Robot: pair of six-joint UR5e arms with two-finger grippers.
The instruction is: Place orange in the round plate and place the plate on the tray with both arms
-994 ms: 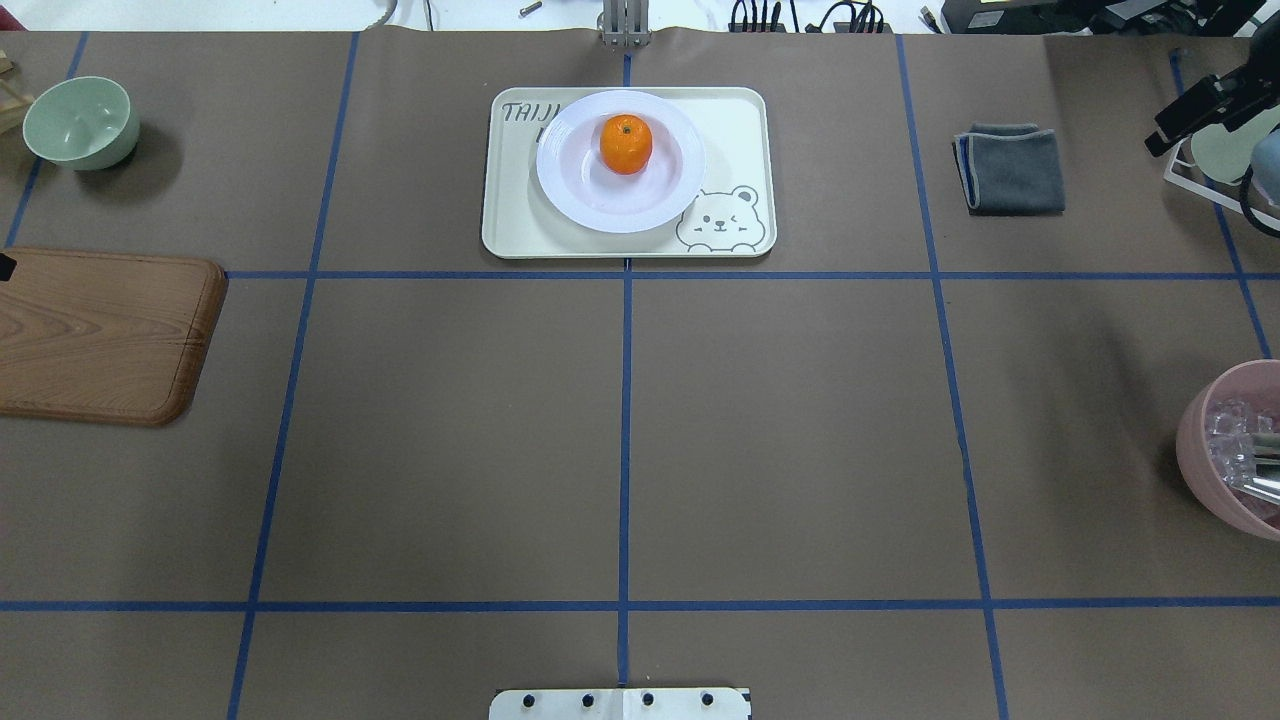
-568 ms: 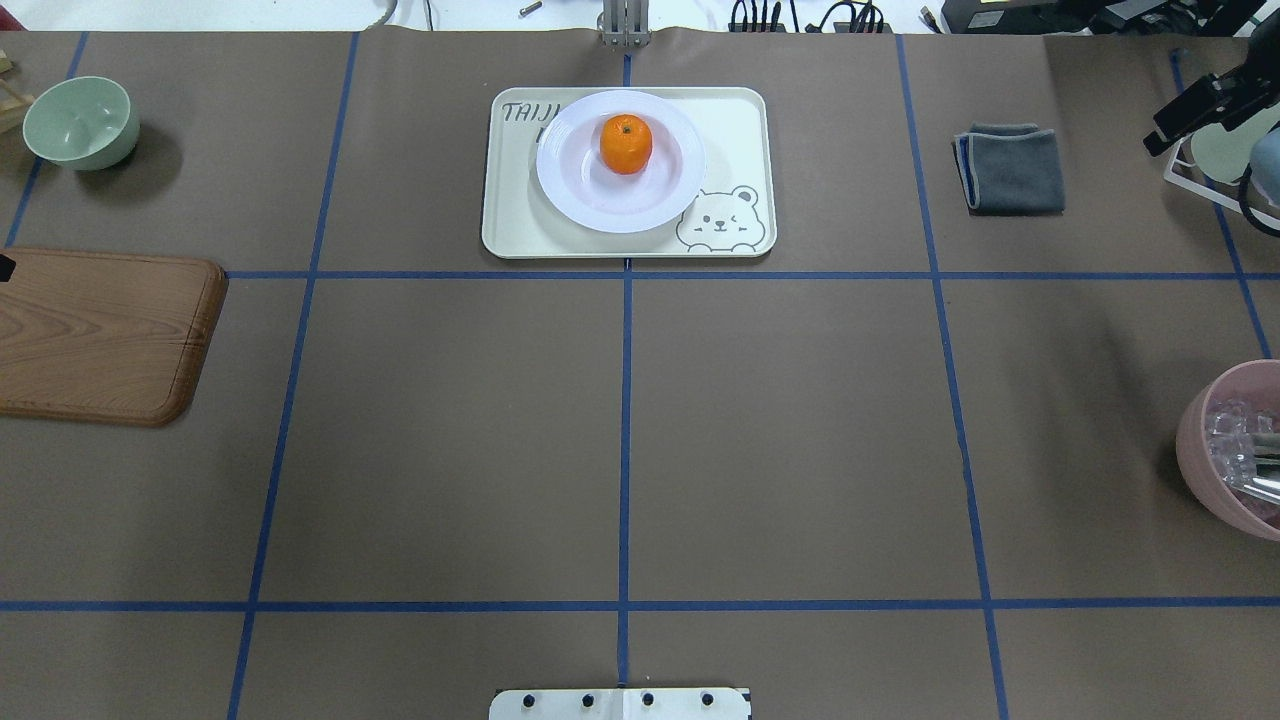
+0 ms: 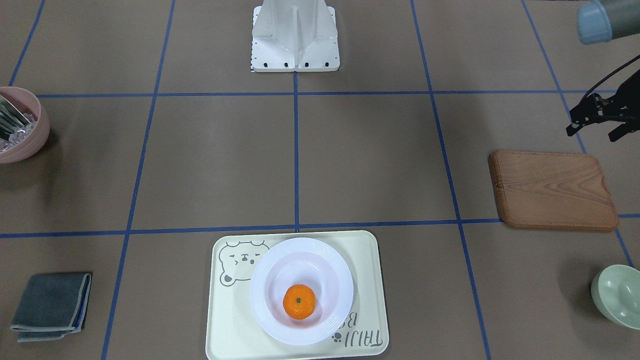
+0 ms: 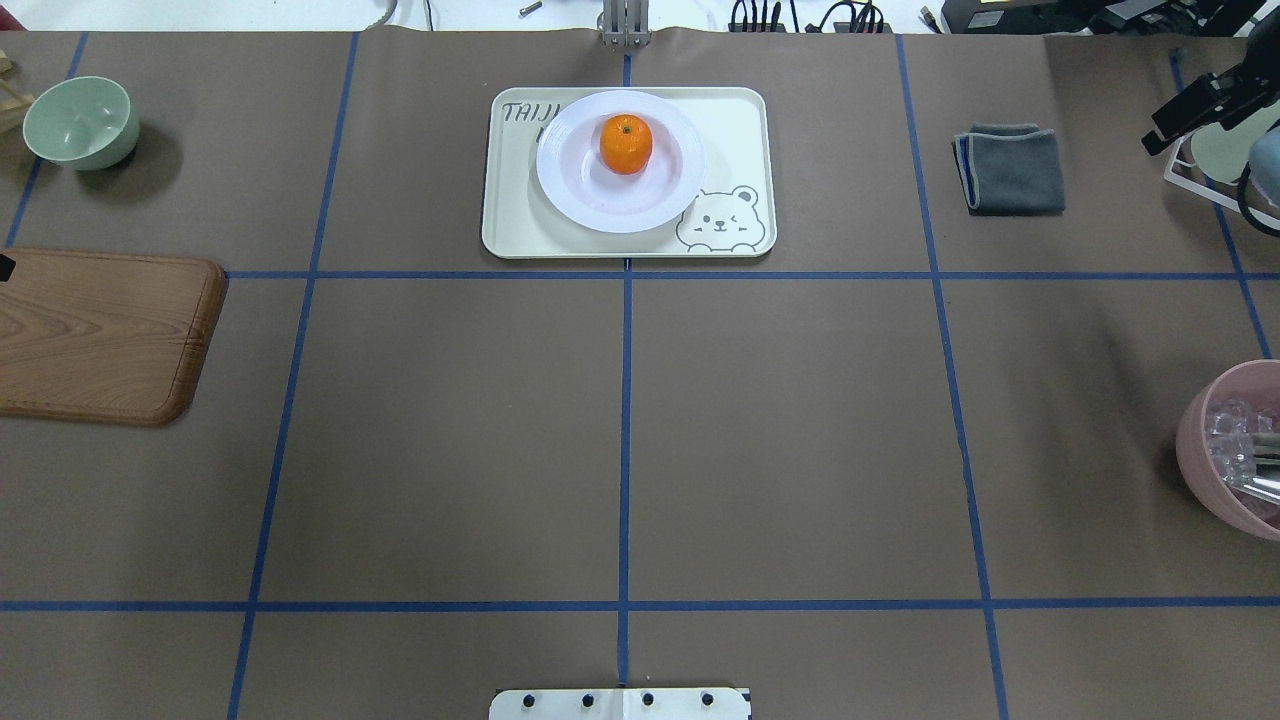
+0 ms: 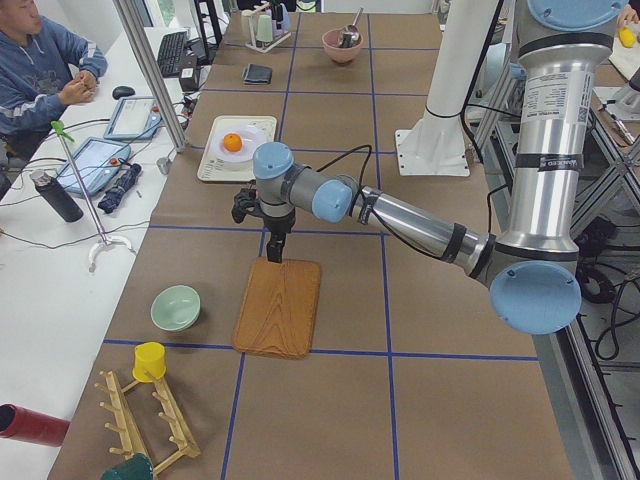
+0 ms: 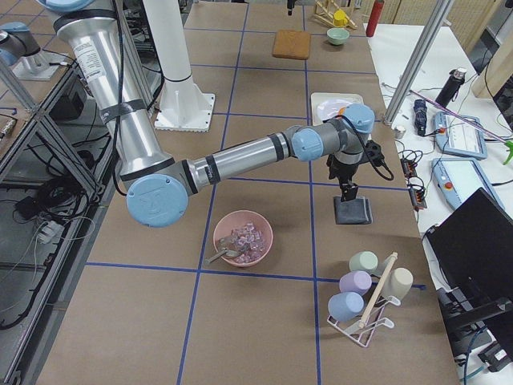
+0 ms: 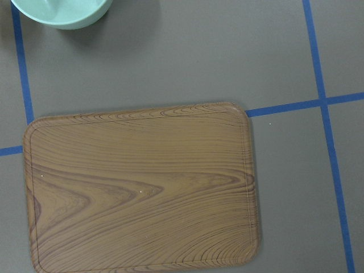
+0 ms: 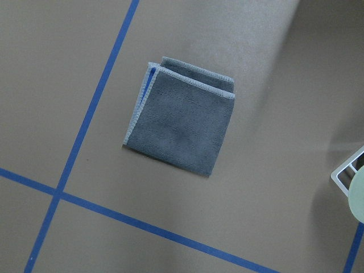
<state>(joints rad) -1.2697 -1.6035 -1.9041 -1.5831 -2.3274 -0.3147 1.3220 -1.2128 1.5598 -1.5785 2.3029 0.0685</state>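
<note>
The orange [image 4: 626, 143] lies in the sunken centre of the white round plate [image 4: 572, 200], and the plate rests on the cream tray [image 4: 735, 130] at the table's far middle. From the front, the orange [image 3: 299, 302], plate [image 3: 267, 320] and tray [image 3: 225, 325] show the same way. No gripper is near them. My left gripper [image 3: 591, 134] hangs open and empty above the far-left side, over the wooden board [image 3: 552, 190]. My right gripper [image 4: 1150, 145] shows only as a black bar at the right edge, above the grey cloth [image 4: 1010, 167]; its jaws are not readable.
A pale green bowl [image 4: 80, 120] sits at the far left. A pink bowl [image 4: 1235, 450] holding clear pieces stands at the right edge. A rack with cups [image 6: 369, 297] stands beyond the cloth. A person sits at a side desk [image 5: 40, 70].
The right gripper has not moved. The orange, plate and tray have not moved.
</note>
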